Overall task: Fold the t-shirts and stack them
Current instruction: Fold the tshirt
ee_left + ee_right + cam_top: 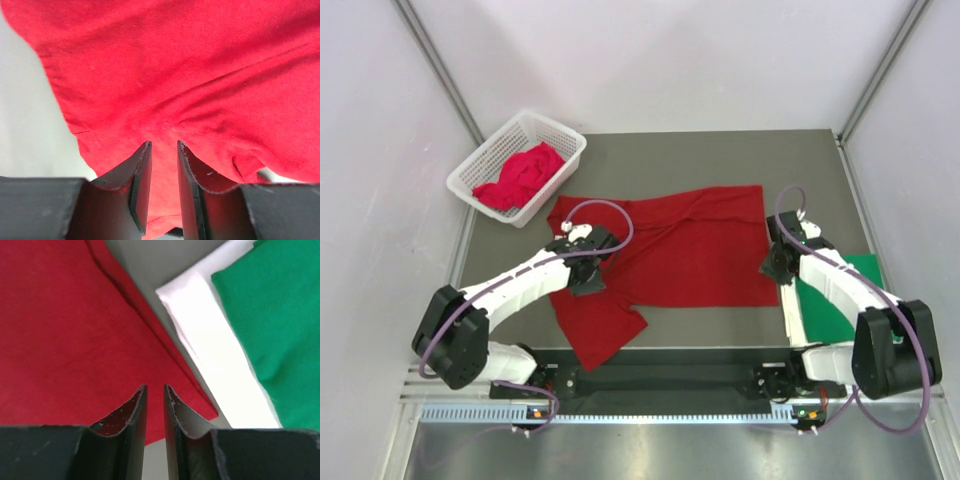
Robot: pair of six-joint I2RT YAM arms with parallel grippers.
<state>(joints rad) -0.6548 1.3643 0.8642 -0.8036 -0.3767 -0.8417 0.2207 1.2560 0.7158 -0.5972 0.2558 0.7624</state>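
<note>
A dark red t-shirt (690, 250) lies spread across the middle of the grey table, with one part trailing toward the near edge at the left. My left gripper (588, 278) is down on its left side. In the left wrist view (164, 145) the jaws are nearly closed and wrinkles in the red cloth (190, 65) run to the tips. My right gripper (775, 265) is at the shirt's right edge. In the right wrist view (155, 387) its jaws are narrow on the flat red corner (60, 330). A bright green t-shirt (840, 295) lies folded at the right.
A white lattice basket (480, 170) at the back left holds a crumpled pinkish red t-shirt (520, 175). The green t-shirt (275, 315) lies on a folded white t-shirt beside the red shirt's corner. Walls enclose the table on three sides.
</note>
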